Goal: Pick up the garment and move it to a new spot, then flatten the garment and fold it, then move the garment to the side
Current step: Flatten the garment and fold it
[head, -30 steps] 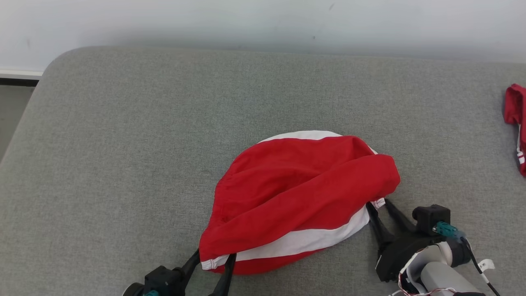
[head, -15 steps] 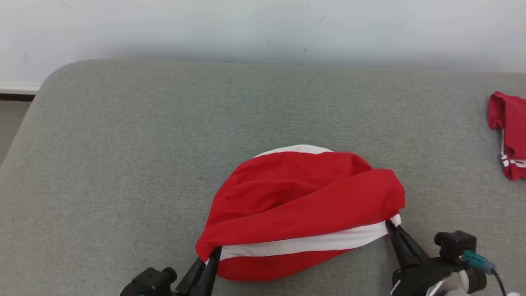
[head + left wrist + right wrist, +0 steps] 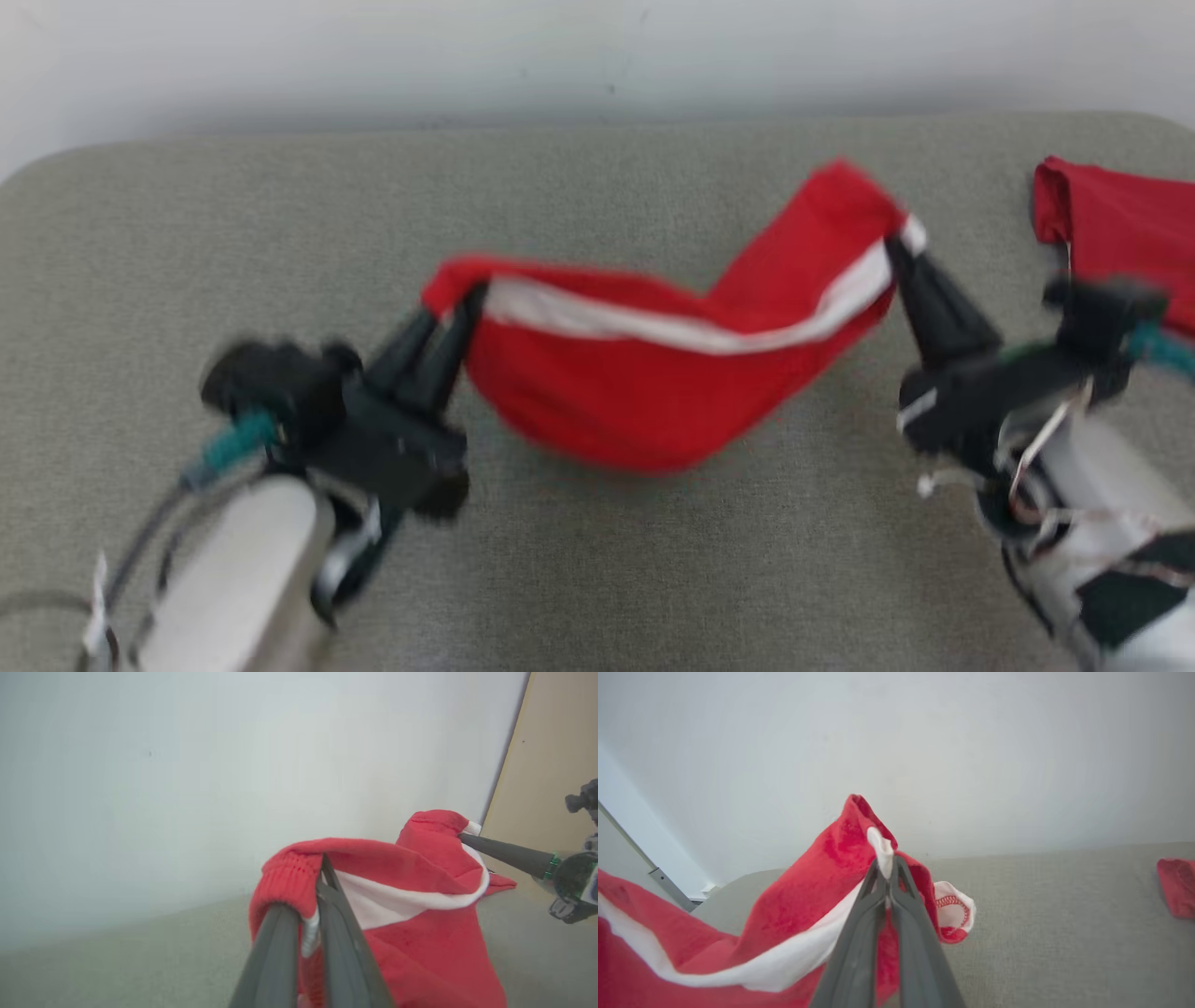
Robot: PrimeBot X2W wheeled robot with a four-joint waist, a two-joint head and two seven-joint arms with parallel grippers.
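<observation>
Garment has risen, slung between my left gripper and right gripper, each clamped on a corner to carry it.

The left gripper points up and to the right in the head view, its two dark fingers pressed together on one end of the red and white garment. Its pale forearm runs down toward the lower left corner. The right gripper sits higher in that view, its fingers closed to a point, aimed up and to the left and pinching the garment's other end. The right forearm angles off to the lower right. The two grippers are well apart.
</observation>
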